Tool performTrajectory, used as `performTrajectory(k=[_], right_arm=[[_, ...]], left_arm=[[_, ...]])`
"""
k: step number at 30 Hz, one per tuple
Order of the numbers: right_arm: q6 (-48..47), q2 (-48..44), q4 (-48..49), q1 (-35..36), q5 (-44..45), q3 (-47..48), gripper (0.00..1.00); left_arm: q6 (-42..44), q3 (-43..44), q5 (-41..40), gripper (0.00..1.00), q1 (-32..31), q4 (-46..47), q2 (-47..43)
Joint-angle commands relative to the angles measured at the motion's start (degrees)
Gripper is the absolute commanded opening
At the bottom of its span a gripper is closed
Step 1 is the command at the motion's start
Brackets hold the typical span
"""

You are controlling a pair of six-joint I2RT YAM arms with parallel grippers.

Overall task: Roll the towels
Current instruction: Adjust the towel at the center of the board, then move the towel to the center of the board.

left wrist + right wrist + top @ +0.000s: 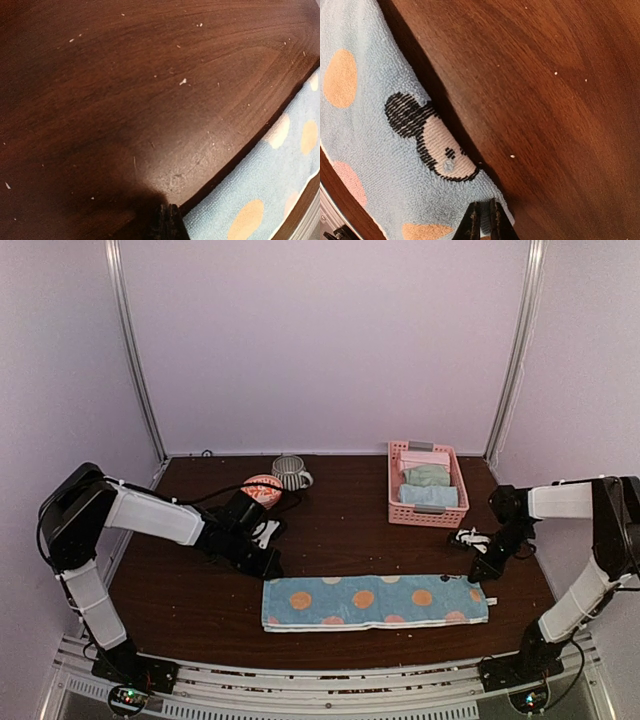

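1. Presently, the dotted towel [375,602] lay flat as a long strip on the tabletop's [340,530] near side.
2. Right fingers [471,225] pinched narrow on its right corner; left fingers [167,225] sat shut at its left corner, hold on cloth undetermined.
3. Judged step: gripping before rolling; next, one end must turn over evenly.

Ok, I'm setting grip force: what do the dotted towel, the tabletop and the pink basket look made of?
Dotted towel: soft terry cloth, matte; woven loops show close up. Tabletop: dark wood or wood-look veneer, slight sheen; grain lines visible. Pink basket: probably moulded plastic; rigid lattice walls.
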Motion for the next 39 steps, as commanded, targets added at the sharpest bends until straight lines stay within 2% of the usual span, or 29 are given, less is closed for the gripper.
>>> performTrajectory(k=[1, 8, 14, 18, 22, 23, 24, 26, 27, 28, 31, 32, 34, 36, 38, 39], right_arm=[[3.5, 0.8, 8.1, 2.1, 8.1, -4.0, 0.09], [13.4, 0.1, 16.9, 2.4, 16.1, -1.3, 0.11], [14.6, 0.8, 15.0, 2.7, 11.0, 2.6, 0.13], [16.8, -2.1, 11.8, 2.5, 8.0, 5.9, 0.13], [20.3, -9.1, 10.0, 1.7, 9.1, 10.1, 0.15], [21.6, -10.9, 10.4, 1.2, 9.5, 10.6, 0.19], [23.3, -12.3, 11.4, 0.4, 9.7, 10.8, 0.32], [27.0, -13.9, 12.5, -2.3, 7.1, 10.1, 0.94], [24.0, -13.6, 9.7, -3.3, 2.0, 10.2, 0.99], [21.5, -12.3, 7.0, -3.4, -0.6, 10.7, 1.00], [16.4, -8.2, -0.3, -3.4, -4.0, 12.3, 1.00], [15.3, -7.5, -1.0, -3.3, -3.6, 12.2, 0.92], [13.1, -6.6, -1.7, -3.4, -0.8, 11.1, 0.65], [9.5, -4.7, -3.4, -3.3, 2.1, 9.9, 0.43], [7.7, -2.3, -5.9, -3.4, 3.6, 9.2, 0.29], [7.3, -1.1, -6.5, -3.4, 3.7, 8.7, 0.26]], left_arm=[[-0.4, -2.3, -5.2, 0.00, -0.3, -2.3, 0.9], [-1.5, -3.5, -12.5, 0.00, -0.3, -4.9, -0.2], [-1.5, -2.0, -18.1, 0.00, -0.1, -5.7, -4.5], [2.9, -0.5, -15.2, 0.00, -0.5, -2.9, -10.6], [6.6, 0.7, -15.9, 0.17, -2.0, -1.8, -16.8], [7.4, 1.2, -16.0, 0.21, -2.4, -1.7, -17.9], [8.1, 1.6, -15.7, 0.22, -2.7, -1.2, -18.6], [5.5, 1.5, -17.1, 0.19, -2.9, 0.7, -19.6], [4.3, 1.4, -17.0, 0.14, -2.9, 1.2, -19.8], [3.8, 1.2, -15.4, 0.00, -2.9, 1.8, -19.8], [4.2, -2.5, -5.7, 0.00, -2.9, 8.0, -20.3], [4.4, -4.1, -2.8, 0.00, -3.0, 10.5, -20.3], [3.4, -5.0, -0.3, 0.00, -3.2, 11.2, -18.7], [4.0, -4.7, 1.9, 0.00, -3.9, 10.3, -15.5], [4.6, -4.5, 3.9, 0.00, -4.8, 9.5, -12.7], [4.7, -4.4, 4.3, 0.00, -5.1, 8.9, -11.4]])
